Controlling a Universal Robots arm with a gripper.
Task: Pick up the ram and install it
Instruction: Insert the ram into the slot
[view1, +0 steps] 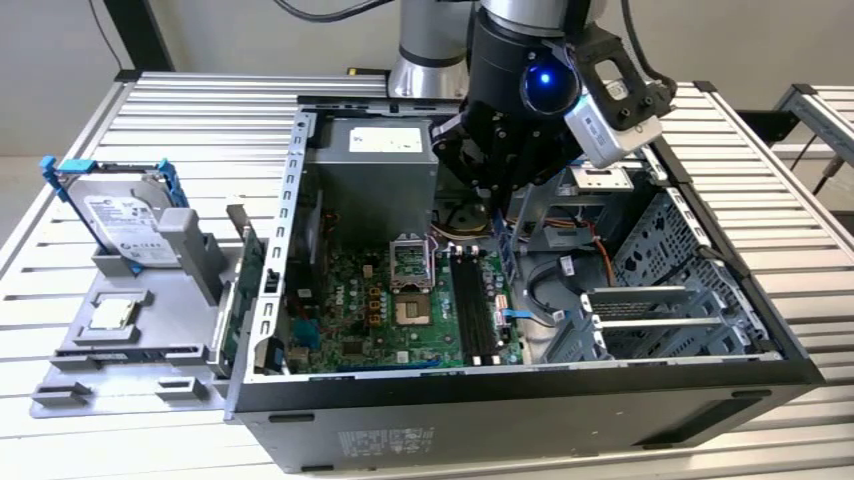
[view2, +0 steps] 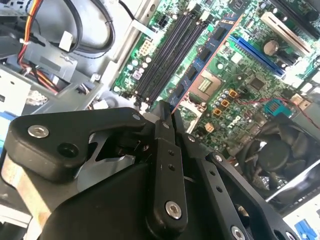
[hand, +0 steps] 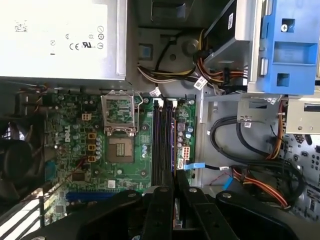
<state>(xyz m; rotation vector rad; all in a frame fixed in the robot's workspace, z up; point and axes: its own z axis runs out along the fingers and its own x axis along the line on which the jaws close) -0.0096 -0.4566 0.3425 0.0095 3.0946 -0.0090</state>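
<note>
My gripper (view1: 503, 192) hangs inside the open computer case (view1: 534, 400), shut on the ram (view1: 506, 228). The ram is a thin dark bluish stick with dark chips, held on edge and pointing down toward the motherboard (view1: 387, 330). In the second wrist view the ram (view2: 200, 67) runs out from between the black fingertips of the gripper (view2: 167, 114). In the first wrist view the gripper (hand: 174, 181) holds the ram (hand: 174, 145) edge-on, just above and beside the black memory slots (hand: 161, 140). The ram is still apart from the slots (view1: 470, 300).
A silver power supply (view1: 380, 165) sits at the case's far end. The processor socket (hand: 120, 150) lies beside the slots, and cable bundles (hand: 260, 172) and a drive cage (view1: 667, 300) lie on the other side. Outside the case, a hard drive in a blue bracket (view1: 127, 215) and a green card (view1: 248, 290) stand on a grey holder.
</note>
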